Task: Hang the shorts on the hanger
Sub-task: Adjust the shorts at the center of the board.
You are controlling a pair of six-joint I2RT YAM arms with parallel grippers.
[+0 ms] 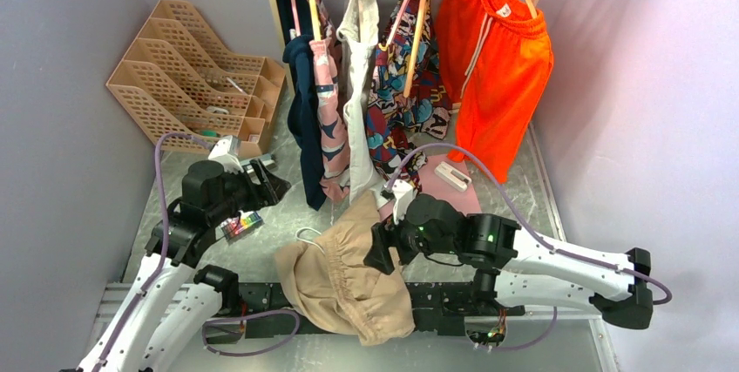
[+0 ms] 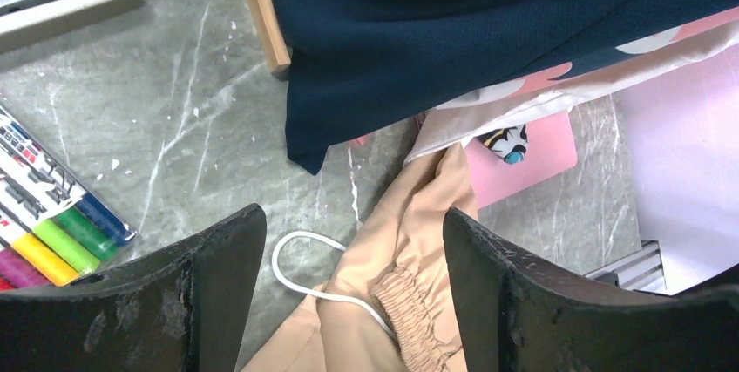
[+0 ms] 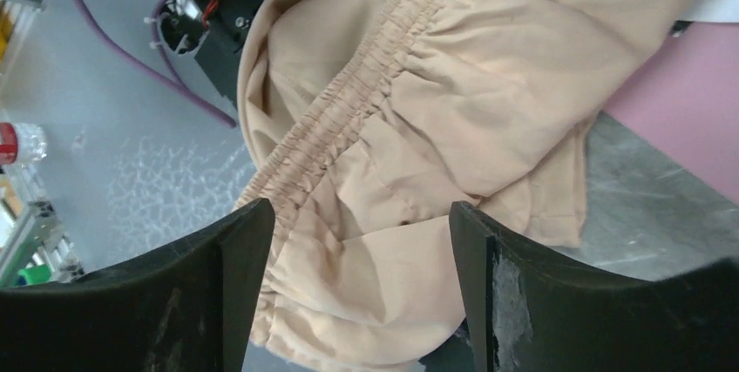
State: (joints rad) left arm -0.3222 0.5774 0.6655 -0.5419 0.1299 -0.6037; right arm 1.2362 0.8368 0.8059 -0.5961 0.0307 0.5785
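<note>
The beige shorts (image 1: 349,276) lie crumpled at the near edge of the table, partly draped over the arm bases. Their gathered waistband (image 3: 340,119) and white drawstring (image 2: 292,272) show. My right gripper (image 1: 381,250) hangs just above the shorts (image 3: 453,102), open, with the fabric below its jaws and not pinched (image 3: 362,211). My left gripper (image 1: 268,182) is open over the table to the left, and the upper tip of the shorts (image 2: 410,241) lies to the right of its spread jaws (image 2: 349,219). Hangers are in view on the rail.
A clothes rail at the back carries a navy garment (image 1: 301,102), a cream-white one (image 1: 359,67), patterned clothes and bright orange shorts (image 1: 497,67). Tan file racks (image 1: 192,67) stand back left. A marker set (image 2: 52,233) lies near the left gripper, a pink pad (image 1: 449,193) behind the right.
</note>
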